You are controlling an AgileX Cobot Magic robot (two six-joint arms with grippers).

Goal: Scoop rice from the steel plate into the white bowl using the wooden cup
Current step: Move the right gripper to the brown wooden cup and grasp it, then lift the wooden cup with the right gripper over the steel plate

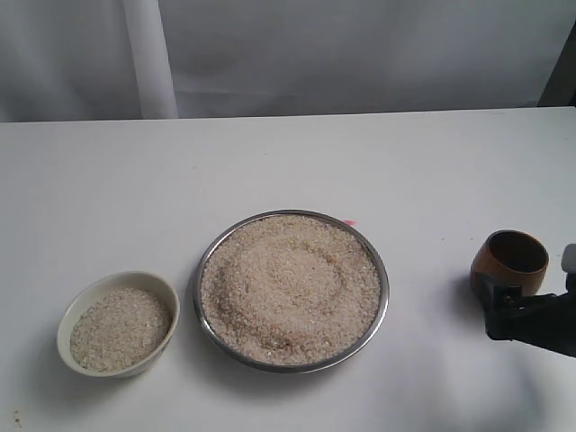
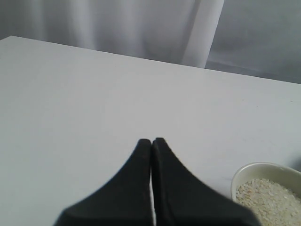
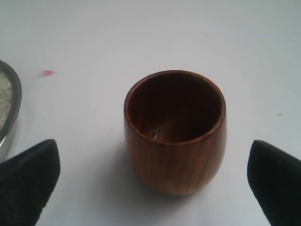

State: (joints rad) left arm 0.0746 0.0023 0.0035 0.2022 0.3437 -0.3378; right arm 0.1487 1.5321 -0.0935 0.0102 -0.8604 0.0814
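Grasp approach: wooden cup (image 1: 508,261) not yet held.
Left gripper (image 2: 151,141) clenched, empty, near white bowl (image 1: 65,326); steel plate (image 1: 385,297) holds rice (image 1: 288,288); cup stands upright right of plate, between released right gripper (image 3: 153,181) jaws. Next, likely: close squarely on cup.

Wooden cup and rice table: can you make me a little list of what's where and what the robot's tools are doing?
wooden cup: upright, empty, on the table, right of the steel plate
steel plate: middle of the table, heaped with rice
white bowl: left of the plate, apart from it, with rice inside
right tool: open, one finger on each side of the cup, not touching it
left tool: shut, holding nothing, over the table near the bowl
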